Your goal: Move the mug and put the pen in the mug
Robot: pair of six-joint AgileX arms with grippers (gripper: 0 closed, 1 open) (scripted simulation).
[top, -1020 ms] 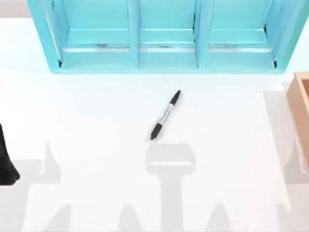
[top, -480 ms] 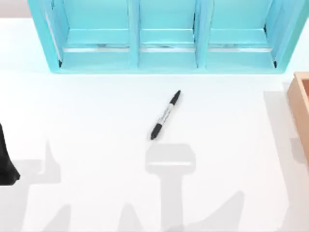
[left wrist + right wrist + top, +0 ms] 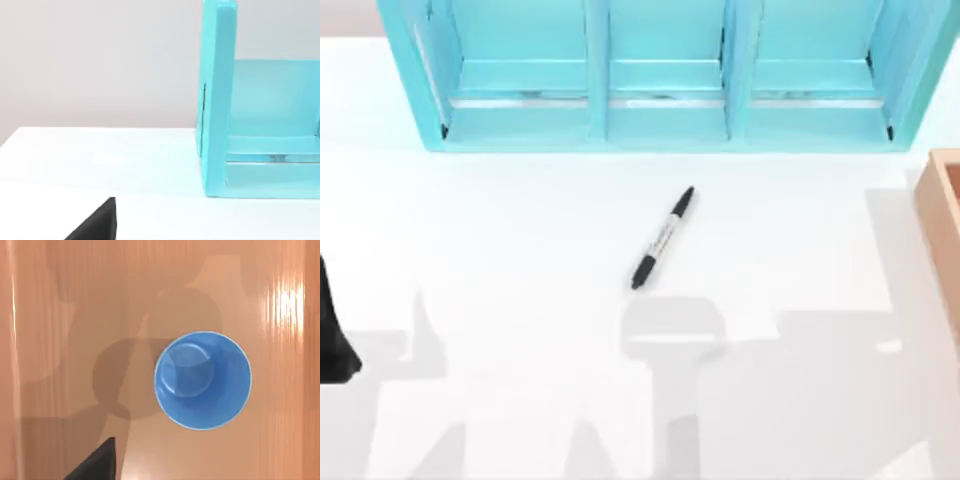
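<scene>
The pen [image 3: 663,238], black with a grey-white middle, lies slanted on the white table just below the middle of the blue shelf. The mug [image 3: 202,380], a plain blue cup, stands upright on a brown wooden surface [image 3: 60,315], and the right wrist view looks straight down into its empty inside. My right gripper [image 3: 97,462] hangs above that surface, a dark part of it showing beside the mug and apart from it. My left arm [image 3: 332,340] rests at the table's left edge, and a dark part of its gripper [image 3: 97,222] shows over the table.
A light blue shelf unit [image 3: 665,75] with three bays spans the back of the table; its end wall [image 3: 217,100] is in the left wrist view. A wooden box [image 3: 942,205] sits at the right edge. Grey shadows fall across the front of the table.
The shadow at the table's lower right has spread and moved leftward toward the middle. The pen and the left arm have not moved.
</scene>
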